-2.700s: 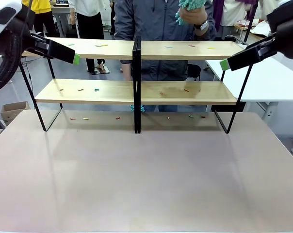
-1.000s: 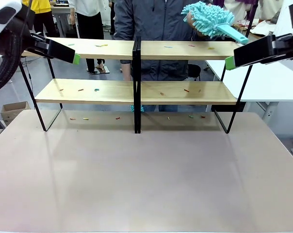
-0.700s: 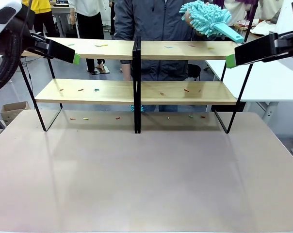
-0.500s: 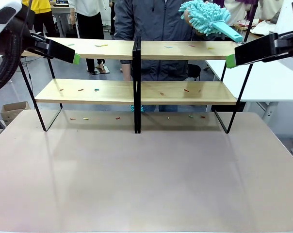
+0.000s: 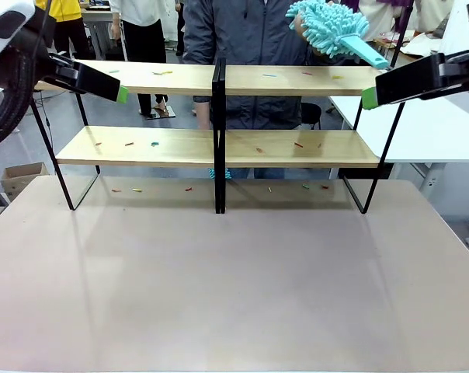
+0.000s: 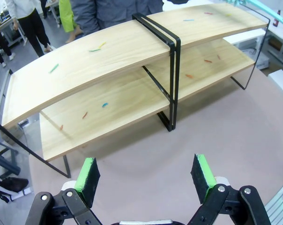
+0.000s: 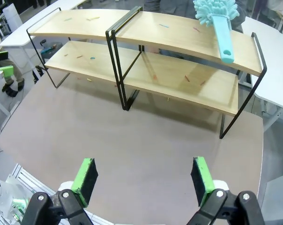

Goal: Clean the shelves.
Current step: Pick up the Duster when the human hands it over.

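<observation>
Shelves [image 5: 165, 146] stand at the far side of the pinkish tabletop [image 5: 234, 287] in the front view: two light-wood boards, one above the other, in a thin black frame joined at a middle post [image 5: 218, 140]. We see small coloured scraps [image 5: 154, 144] scattered on both boards and on the tabletop beneath the lower one. Behind the shelves a person [image 5: 250, 31] holds a fluffy teal duster [image 5: 328, 23] above the right end of the upper board, its handle sloping down to the right; we cannot tell whether the tip touches the wood. The left gripper [image 5: 119, 92] hangs in the air beside the left end of the upper board. The right gripper [image 5: 369, 96] hangs beside the right end, near the duster's handle. From this side we cannot judge either pair of jaws. In the left wrist view the left gripper [image 6: 145, 176] shows its green pads [image 6: 88, 174] spread wide with nothing between them. It sits high above the tabletop [image 6: 226, 131], with the left end of the shelves [image 6: 113, 51] nearest to it. In the right wrist view the right gripper [image 7: 144, 180] is likewise spread wide and empty, well above the tabletop [image 7: 132, 136] and facing the shelves [image 7: 179, 77]. There the duster [image 7: 215, 14] shows over the right half of the upper board, its handle pointing toward us.
</observation>
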{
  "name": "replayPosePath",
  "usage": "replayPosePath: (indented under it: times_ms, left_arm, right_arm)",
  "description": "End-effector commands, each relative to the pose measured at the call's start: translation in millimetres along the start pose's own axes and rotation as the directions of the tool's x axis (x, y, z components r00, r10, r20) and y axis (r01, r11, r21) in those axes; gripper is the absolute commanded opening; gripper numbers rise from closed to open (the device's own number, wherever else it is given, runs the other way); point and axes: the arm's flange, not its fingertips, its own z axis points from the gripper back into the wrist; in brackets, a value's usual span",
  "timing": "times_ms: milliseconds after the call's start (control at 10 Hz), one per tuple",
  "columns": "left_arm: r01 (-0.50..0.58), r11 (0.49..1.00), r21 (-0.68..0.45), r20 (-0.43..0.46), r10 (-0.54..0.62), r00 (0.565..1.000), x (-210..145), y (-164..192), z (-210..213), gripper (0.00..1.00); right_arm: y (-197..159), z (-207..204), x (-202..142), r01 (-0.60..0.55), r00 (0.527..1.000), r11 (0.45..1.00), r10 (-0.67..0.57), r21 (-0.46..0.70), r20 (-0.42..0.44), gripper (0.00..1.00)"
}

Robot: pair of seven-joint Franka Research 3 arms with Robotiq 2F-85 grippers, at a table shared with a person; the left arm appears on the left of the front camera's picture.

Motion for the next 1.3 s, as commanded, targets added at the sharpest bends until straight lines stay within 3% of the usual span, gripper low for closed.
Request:
replayPosePath:
  times_ms: [0,100,200,300,400,500,600,700,800,900,1100,1200]
  left_arm:
    - [0.001,1.000,-0.003,0.011,-0.001,1.000,0,0,0,1.00]
    - [0.001,1.000,-0.003,0.011,-0.001,1.000,0,0,0,1.00]
    - [0.001,1.000,-0.003,0.011,-0.001,1.000,0,0,0,1.00]
    - [0.001,1.000,-0.003,0.011,-0.001,1.000,0,0,0,1.00]
    - [0.001,1.000,-0.003,0.011,-0.001,1.000,0,0,0,1.00]
    - [0.001,1.000,-0.003,0.011,-0.001,1.000,0,0,0,1.00]
    - [0.001,1.000,-0.003,0.011,-0.001,1.000,0,0,0,1.00]
    - [0.001,1.000,-0.003,0.011,-0.001,1.000,0,0,0,1.00]
    - [0.001,1.000,-0.003,0.011,-0.001,1.000,0,0,0,1.00]
    - [0.001,1.000,-0.003,0.011,-0.001,1.000,0,0,0,1.00]
    - [0.001,1.000,-0.003,0.011,-0.001,1.000,0,0,0,1.00]
    - [0.001,1.000,-0.003,0.011,-0.001,1.000,0,0,0,1.00]
  right_arm:
    - [0,0,0,0.000,1.000,1.000,0.000,0.000,0.000,1.00]
    - [-19,3,23,0.095,0.993,0.981,-0.081,0.171,-0.090,1.00]
    - [-56,3,54,0.288,0.941,0.912,-0.213,0.291,-0.263,1.00]
    - [-115,-8,90,0.515,0.832,0.736,-0.305,0.439,-0.464,1.00]
    - [-161,-31,103,0.689,0.709,0.588,-0.424,0.423,-0.564,1.00]
    - [-155,-42,87,0.663,0.727,0.701,-0.522,0.262,-0.446,1.00]
    - [-130,-20,69,0.348,0.935,0.869,-0.294,0.352,-0.199,1.00]
    - [-169,-35,78,0.470,0.878,0.798,-0.382,0.377,-0.287,1.00]
    - [-173,-43,82,0.526,0.846,0.753,-0.416,0.394,-0.334,1.00]
    - [-214,-74,102,0.670,0.741,0.627,-0.531,0.397,-0.411,1.00]
    - [-253,-149,137,0.691,0.723,0.558,-0.511,0.460,-0.466,1.00]
    - [-266,-184,150,0.722,0.692,0.542,-0.553,0.431,-0.464,1.00]
